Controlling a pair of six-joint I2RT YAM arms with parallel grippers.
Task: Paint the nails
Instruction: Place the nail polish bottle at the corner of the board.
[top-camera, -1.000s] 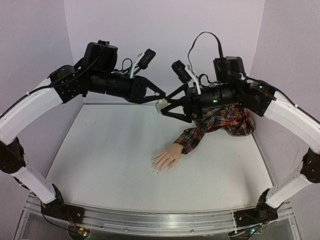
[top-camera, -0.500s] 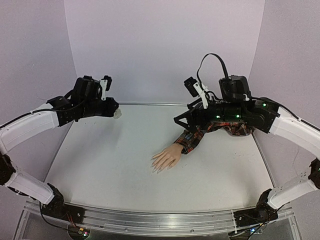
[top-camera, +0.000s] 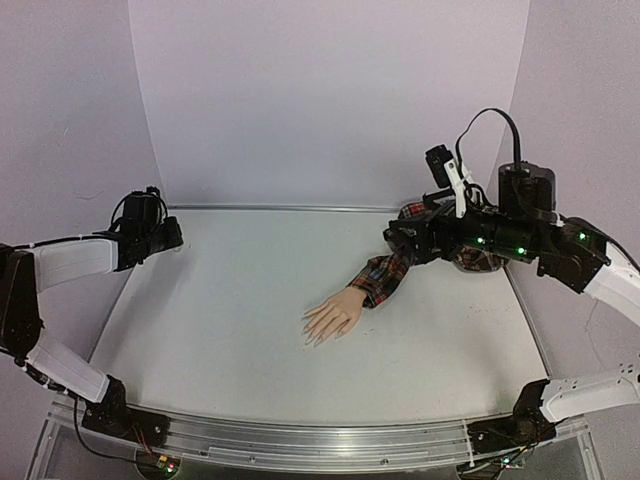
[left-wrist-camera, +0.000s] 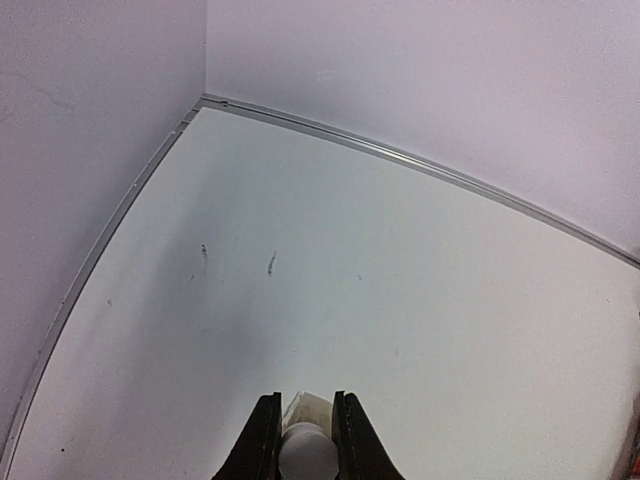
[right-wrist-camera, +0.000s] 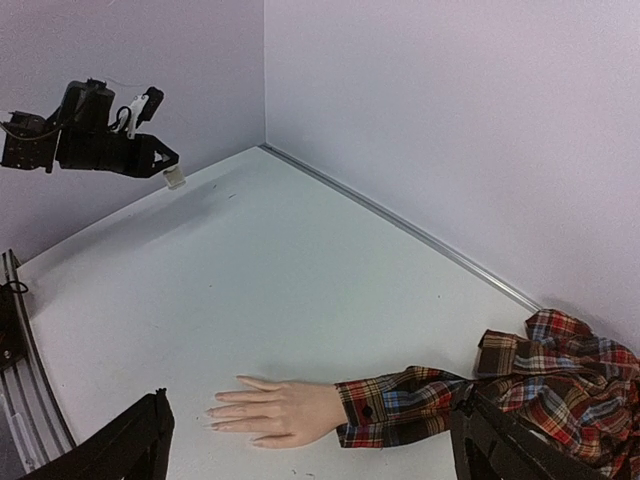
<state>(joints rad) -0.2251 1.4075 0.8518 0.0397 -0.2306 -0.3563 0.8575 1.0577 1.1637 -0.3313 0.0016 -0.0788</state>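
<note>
The mannequin hand (top-camera: 330, 318) lies palm down mid-table, fingers pointing left, with a red plaid sleeve (top-camera: 385, 275). Its tiny pale nails (top-camera: 312, 336) show at the fingertips. It also shows in the right wrist view (right-wrist-camera: 275, 408), with the nails (right-wrist-camera: 216, 416) small. My left gripper (top-camera: 174, 238) hovers at the far left near the wall, shut on a small clear bottle with a white cap (left-wrist-camera: 308, 448), which also shows in the right wrist view (right-wrist-camera: 174, 178). My right gripper (top-camera: 393, 236) is wide open and empty above the sleeve; one of its fingers (right-wrist-camera: 140, 445) frames the hand.
The plaid shirt bunches in a heap (top-camera: 470, 245) at the back right under my right arm. Purple walls close the table's left, back and right sides. A metal rail (top-camera: 300, 440) runs along the front edge.
The two grippers were together above the back of the table. My left arm has swung far left and lower with the bottle. My right arm has pulled back to the right.
</note>
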